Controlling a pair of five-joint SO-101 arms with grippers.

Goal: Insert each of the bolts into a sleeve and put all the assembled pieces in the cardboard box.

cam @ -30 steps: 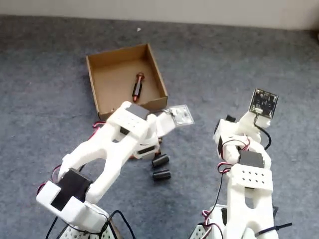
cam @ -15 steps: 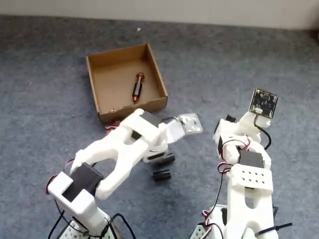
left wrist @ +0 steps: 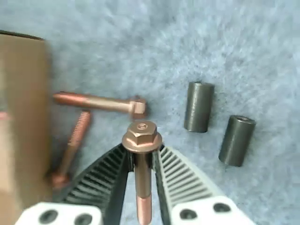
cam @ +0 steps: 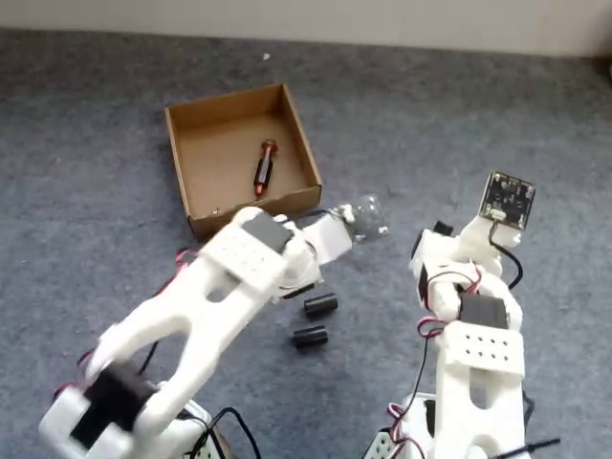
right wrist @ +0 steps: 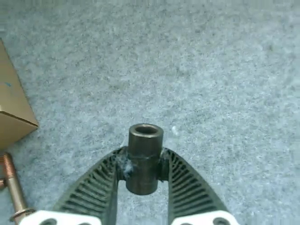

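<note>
A copper bolt sits clamped between the fingers of the left hand, its hex head sticking out past the fingertips and held above the grey table. Below it, two loose bolts lie close together just beside the wall of the cardboard box. Two dark sleeves lie side by side near them, apart from each other, in front of the box and between the two arms. The right hand is closed on a third sleeve, open bore facing outward, well apart from the box. Inside the box lies one bolt already in its sleeve.
</note>
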